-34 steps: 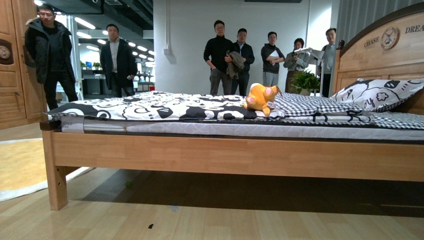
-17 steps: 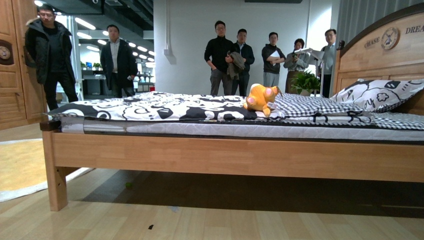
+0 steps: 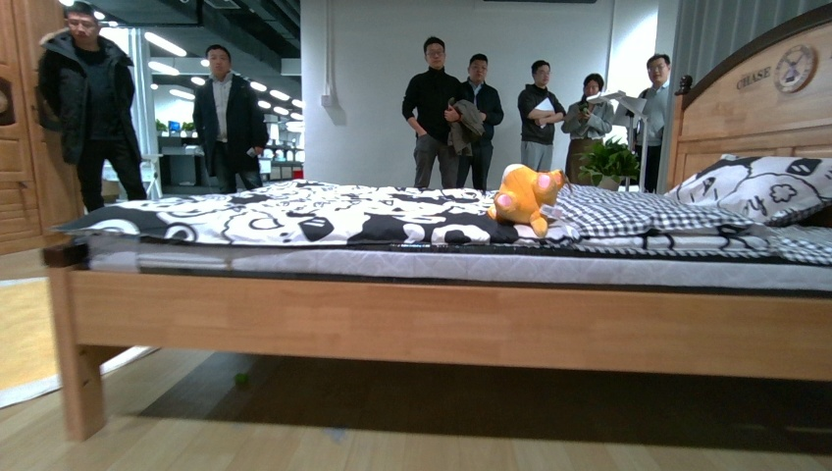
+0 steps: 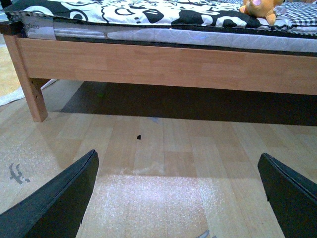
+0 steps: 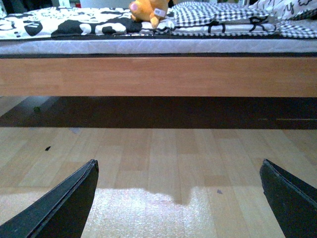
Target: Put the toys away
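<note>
An orange-yellow plush toy (image 3: pixel 525 197) with pink paw pads lies on the bed's black-and-white cover (image 3: pixel 294 214), beside a folded checked blanket (image 3: pixel 628 211). It also shows at the far edge of the left wrist view as the toy (image 4: pixel 259 7), and in the right wrist view as the toy (image 5: pixel 147 10) with a small white tag. My left gripper (image 4: pixel 179 196) hangs open low over the wooden floor, well short of the bed. My right gripper (image 5: pixel 179 198) is open over the floor too. Neither arm shows in the front view.
The wooden bed frame (image 3: pixel 442 324) spans the view, with a leg (image 3: pixel 77 378) at the left and a headboard (image 3: pixel 765 93) at the right. A patterned pillow (image 3: pixel 755 188) lies by the headboard. Several people (image 3: pixel 461 103) stand behind the bed. A small green object (image 3: pixel 240 378) lies under it.
The view has moved nearer to the bed and shifted; the bed and toy look larger and the toy sits further right. The toy itself has not moved on the cover.
</note>
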{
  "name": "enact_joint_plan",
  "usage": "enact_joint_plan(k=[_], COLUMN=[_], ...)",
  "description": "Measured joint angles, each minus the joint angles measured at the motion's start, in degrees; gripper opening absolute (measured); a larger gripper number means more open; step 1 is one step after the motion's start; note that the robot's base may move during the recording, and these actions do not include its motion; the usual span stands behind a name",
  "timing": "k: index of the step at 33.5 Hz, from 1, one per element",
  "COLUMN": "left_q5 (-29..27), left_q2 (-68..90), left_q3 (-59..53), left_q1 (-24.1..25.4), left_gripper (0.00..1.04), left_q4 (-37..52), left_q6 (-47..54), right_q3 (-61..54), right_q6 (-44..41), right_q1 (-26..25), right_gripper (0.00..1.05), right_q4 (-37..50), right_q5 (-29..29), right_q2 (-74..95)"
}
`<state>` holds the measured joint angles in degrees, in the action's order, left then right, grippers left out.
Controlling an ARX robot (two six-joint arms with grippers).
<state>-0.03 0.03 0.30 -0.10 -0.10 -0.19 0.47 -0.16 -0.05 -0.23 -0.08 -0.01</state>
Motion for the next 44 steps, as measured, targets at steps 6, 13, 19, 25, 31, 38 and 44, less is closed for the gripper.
enact_joint_plan(k=[6, 13, 19, 25, 31, 38, 44], left_q5=[0.0, 0.1, 0.0, 0.0, 0.0, 0.0, 0.0], left_q2=[0.0, 0.1, 0.0, 0.0, 0.0, 0.0, 0.1], left_q3=[0.0, 0.0, 0.0, 0.0, 0.0, 0.0, 0.0], left_q1=[0.0, 0.0, 0.0, 0.0, 0.0, 0.0, 0.0], left_gripper=[0.99, 0.99, 0.99, 0.99, 0.99, 0.99, 0.99], left_q4=[0.0, 0.0, 0.0, 0.0, 0.0, 0.0, 0.0], left_q6=[0.0, 0.0, 0.0, 0.0, 0.0, 0.0, 0.0], right_q3=[0.0, 0.0, 0.0, 0.0, 0.0, 0.0, 0.0], right_q6=[0.0, 0.0, 0.0, 0.0, 0.0, 0.0, 0.0], right_q1=[0.0, 0.0, 0.0, 0.0, 0.0, 0.0, 0.0], right_gripper=[0.98, 0.98, 0.98, 0.98, 0.98, 0.98, 0.98], right_q4=[0.0, 0.0, 0.0, 0.0, 0.0, 0.0, 0.0], right_q5=[0.0, 0.2, 0.0, 0.0, 0.0, 0.0, -0.1], right_q2=[0.0, 0.0, 0.0, 0.0, 0.0, 0.0, 0.0])
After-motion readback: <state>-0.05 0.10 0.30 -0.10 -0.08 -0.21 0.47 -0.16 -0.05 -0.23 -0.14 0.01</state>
